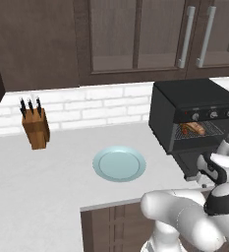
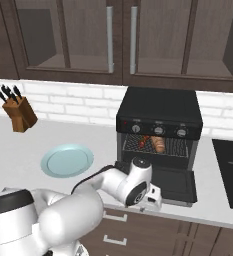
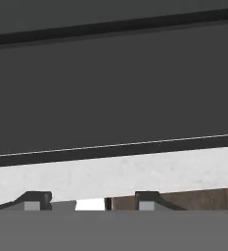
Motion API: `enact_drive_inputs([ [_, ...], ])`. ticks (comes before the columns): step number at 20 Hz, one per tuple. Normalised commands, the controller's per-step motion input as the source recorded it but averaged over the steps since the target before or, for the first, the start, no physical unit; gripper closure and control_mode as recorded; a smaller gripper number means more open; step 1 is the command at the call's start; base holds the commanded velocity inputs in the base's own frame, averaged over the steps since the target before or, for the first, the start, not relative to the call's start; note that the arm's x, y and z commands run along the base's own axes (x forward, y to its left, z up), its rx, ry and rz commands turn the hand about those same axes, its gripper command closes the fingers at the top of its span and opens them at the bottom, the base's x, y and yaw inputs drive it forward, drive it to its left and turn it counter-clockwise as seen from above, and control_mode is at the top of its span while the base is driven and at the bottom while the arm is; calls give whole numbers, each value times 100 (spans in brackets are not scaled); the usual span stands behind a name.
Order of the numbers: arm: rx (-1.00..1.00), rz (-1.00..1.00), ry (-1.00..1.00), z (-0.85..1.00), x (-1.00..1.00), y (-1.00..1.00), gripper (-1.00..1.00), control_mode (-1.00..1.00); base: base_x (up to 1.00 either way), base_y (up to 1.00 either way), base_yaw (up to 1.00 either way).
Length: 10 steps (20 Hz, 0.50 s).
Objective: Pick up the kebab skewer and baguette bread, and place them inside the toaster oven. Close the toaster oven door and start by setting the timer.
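while the toaster oven door (image 2: 175, 184) lies dropped open on the desk (image 1: 42, 177) | baguette bread (image 2: 159, 144) and kebab skewer (image 2: 145, 141) on rack inside toaster oven (image 2: 159, 120) | pincer (image 3: 88, 202) at door's front edge, fingertips apart, pinching nothing

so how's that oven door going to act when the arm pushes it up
The oven door lies flat open, so it will probably swing up on its hinge rather than slide. It looks like a stiff panel, unlikely to flex. The toaster oven looks boxy and squat, so tipping seems unlikely.
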Motion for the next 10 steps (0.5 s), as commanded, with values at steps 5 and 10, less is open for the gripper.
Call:
enact_drive_inputs([
  [5,-5,-1,-9,-12,35,21,-100,-100,0,0,0],
  [10,-9,-4,-19,-6,43,37,-100,-100,0,0,0],
])
